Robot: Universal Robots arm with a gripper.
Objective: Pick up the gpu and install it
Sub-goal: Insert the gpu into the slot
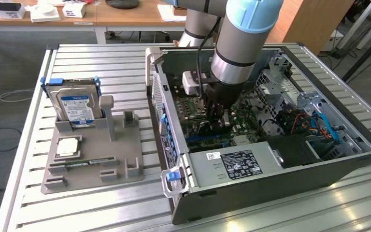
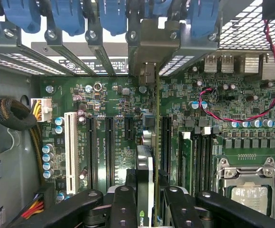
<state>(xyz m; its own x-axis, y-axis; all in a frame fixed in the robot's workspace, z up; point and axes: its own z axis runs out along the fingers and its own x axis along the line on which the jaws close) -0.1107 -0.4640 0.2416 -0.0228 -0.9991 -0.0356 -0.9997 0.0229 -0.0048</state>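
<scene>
The gpu (image 2: 145,164) shows edge-on in the wrist view: a thin green board with a black cooler face, its silver bracket (image 2: 149,45) against the rear slot openings of the case. It stands upright over the motherboard (image 2: 113,102), in line with the black expansion slots. My gripper (image 2: 147,202) is shut on the card's near end, one black finger (image 2: 123,204) on each side. In the exterior view the gripper (image 1: 216,123) reaches down into the open computer case (image 1: 269,186), with the dark card (image 1: 205,129) beneath it.
A grey holder (image 1: 118,145) on the exterior view's left carries a hard drive (image 1: 76,107), a CPU (image 1: 67,146) and a memory stick (image 1: 82,164). Inside the case are a red-black cable (image 2: 213,111), the CPU socket (image 2: 249,190), blue slot latches (image 2: 71,14) and a power supply (image 1: 237,164).
</scene>
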